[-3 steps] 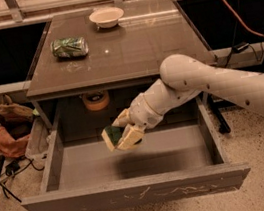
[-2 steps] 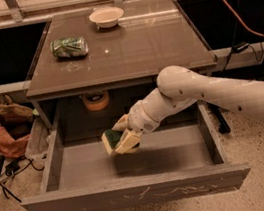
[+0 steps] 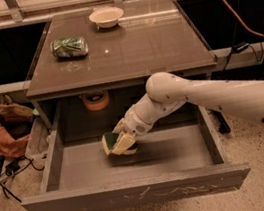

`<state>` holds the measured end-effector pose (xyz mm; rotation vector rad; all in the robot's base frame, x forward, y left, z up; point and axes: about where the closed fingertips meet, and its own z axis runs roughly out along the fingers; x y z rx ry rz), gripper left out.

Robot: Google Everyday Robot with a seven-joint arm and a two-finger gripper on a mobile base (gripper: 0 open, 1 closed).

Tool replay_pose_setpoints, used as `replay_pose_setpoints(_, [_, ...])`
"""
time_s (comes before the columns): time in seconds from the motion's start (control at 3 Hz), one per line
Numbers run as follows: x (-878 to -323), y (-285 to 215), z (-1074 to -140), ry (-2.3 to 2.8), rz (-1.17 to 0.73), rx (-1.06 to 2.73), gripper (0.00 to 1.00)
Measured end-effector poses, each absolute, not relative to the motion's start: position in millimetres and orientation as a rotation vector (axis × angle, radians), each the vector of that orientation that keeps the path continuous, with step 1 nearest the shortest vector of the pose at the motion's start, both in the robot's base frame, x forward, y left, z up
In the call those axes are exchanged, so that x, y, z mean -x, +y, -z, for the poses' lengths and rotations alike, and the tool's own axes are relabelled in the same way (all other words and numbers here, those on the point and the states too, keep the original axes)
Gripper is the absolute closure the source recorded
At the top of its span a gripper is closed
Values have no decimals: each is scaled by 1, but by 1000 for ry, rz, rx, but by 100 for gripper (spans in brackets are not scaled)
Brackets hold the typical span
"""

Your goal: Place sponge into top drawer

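Holding the sponge (image 3: pixel 112 142) pinched in my hand (image 3: pixel 123 138), I have it inside the open top drawer (image 3: pixel 137 194), left of the middle and low over the grey floor; whether it touches I cannot tell. The floor lies straight beneath it, and the walls are well apart on every side. The sponge is tilted, its green face turned up and its long axis roughly across the drawer. I judge that spreading the hand here would drop it in, clear of the bench (image 3: pixel 151 43) above.
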<state>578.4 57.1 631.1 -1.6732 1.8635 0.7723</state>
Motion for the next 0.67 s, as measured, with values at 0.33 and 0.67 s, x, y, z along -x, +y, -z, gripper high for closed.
replay_pose_setpoints(0.33, [-579,58,-629,1879,-776,1670,100])
replay_pose_setpoints(0.67, [-579,58,-629,1879,-776,1670,82])
